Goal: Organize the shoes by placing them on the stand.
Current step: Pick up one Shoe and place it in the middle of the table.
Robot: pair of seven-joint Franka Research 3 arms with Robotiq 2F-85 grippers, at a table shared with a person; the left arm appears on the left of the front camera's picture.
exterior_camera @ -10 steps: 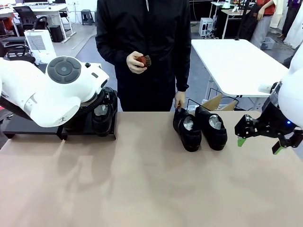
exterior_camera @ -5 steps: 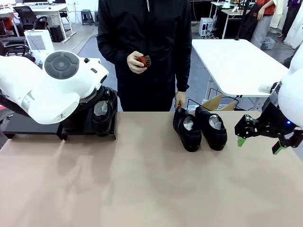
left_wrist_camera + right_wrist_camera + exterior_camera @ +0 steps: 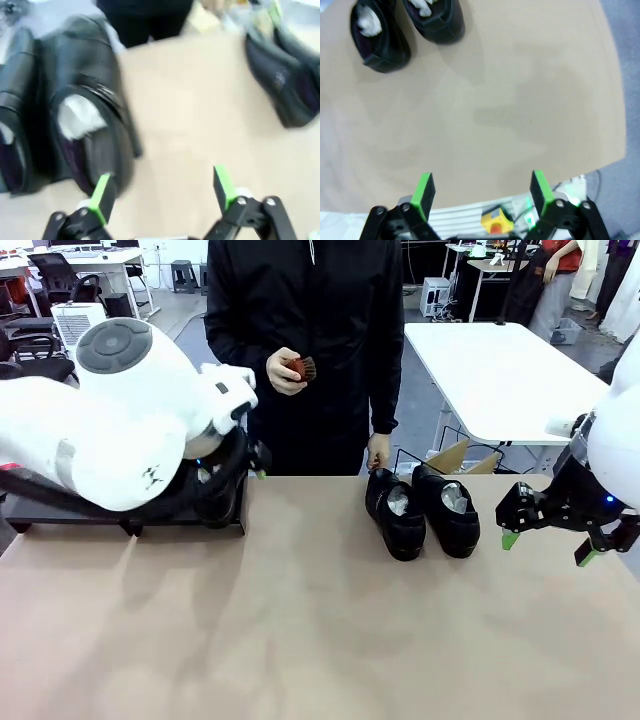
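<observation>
left gripper (image 3: 162,186) hung over bare table (image 3: 320,640) just beside the stand (image 3: 60,506), green fingers spread wide and nothing between them. the placed shoes (image 3: 82,120) sat side by side on the stand, white paper showing inside, though that view was blurred. right gripper (image 3: 548,546) was wide open and empty too, hovering off to the right of the loose pair (image 3: 425,512), which sat near the table's far edge with heels toward the robot, close together. one hand (image 3: 378,452) of the person hung right at the toe of the nearer-left shoe, and the other hand (image 3: 285,373) held a small brush (image 3: 305,368). it looked like half the job was done, with that pair next. the clean way would be to come down from above and straddle one shoe across its opening, where the leather is firmer, not the slick toe. the jaws should clear the neighbouring shoe and that waiting hand. then lift level, carry it over, and set it on free stand top beside the others without nudging them.
</observation>
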